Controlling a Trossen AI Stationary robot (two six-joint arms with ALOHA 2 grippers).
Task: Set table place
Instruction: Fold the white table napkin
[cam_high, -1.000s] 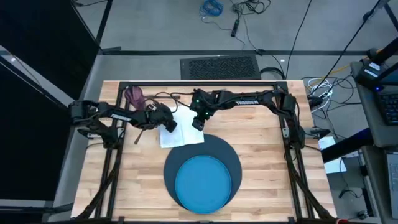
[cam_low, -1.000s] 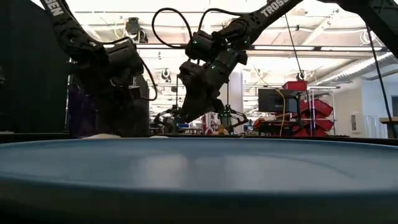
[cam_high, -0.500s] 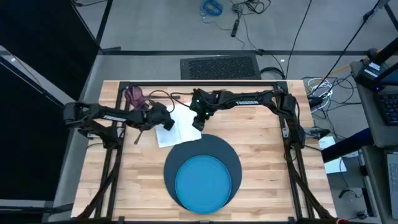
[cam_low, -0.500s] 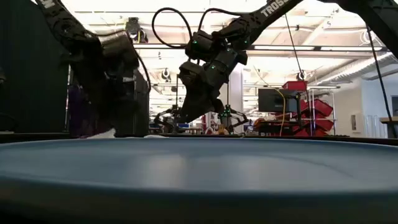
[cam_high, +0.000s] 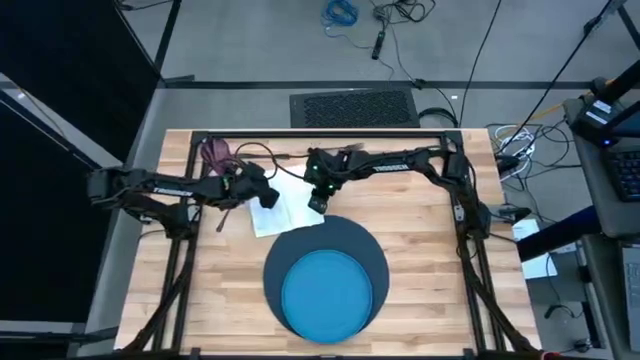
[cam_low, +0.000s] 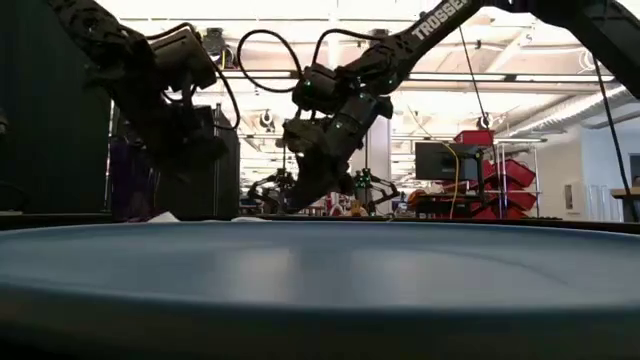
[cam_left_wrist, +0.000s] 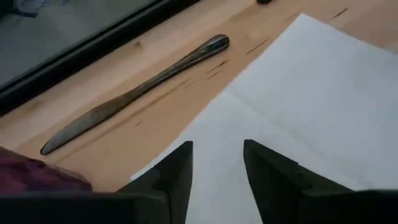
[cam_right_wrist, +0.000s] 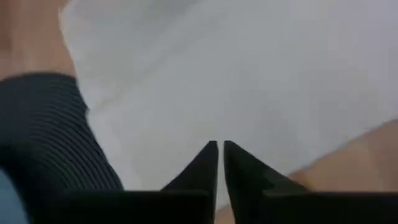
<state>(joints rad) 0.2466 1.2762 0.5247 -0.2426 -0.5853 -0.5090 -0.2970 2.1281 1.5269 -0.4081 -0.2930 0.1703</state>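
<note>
From above, a pale wooden table (cam_high: 420, 270) holds a dark round mat (cam_high: 372, 248) with a bright blue plate (cam_high: 327, 293) lying on it. A white napkin (cam_high: 290, 210) lies flat just beyond the mat, its near edge touching the mat's far rim. The left gripper (cam_high: 268, 198) sits over the napkin's left edge. The right gripper (cam_high: 317, 199) sits over the napkin's right edge, close to the mat. A purple cloth lies behind the left arm, near the table's far left corner.

From table height, the plate's rim (cam_low: 320, 270) fills the foreground. Both arms reach down behind it, the right gripper (cam_low: 300, 190) pointing low toward the table. A white corner of napkin (cam_low: 163, 216) shows below the left arm.

In the left wrist view, the left gripper (cam_left_wrist: 217, 165) has its fingers apart with a clear gap, holding nothing, hovering over the napkin (cam_left_wrist: 298, 106). A metal knife (cam_left_wrist: 137, 93) lies on the wood just beside the napkin, its long axis running slantwise along the napkin's edge, its handle end toward the napkin's far corner.

In the right wrist view, the right gripper (cam_right_wrist: 220, 152) has its fingertips nearly together with only a thin slit between them, low over the napkin (cam_right_wrist: 249, 81). Whether they pinch it cannot be told. The ribbed mat (cam_right_wrist: 43, 143) lies just beside the napkin.
</note>
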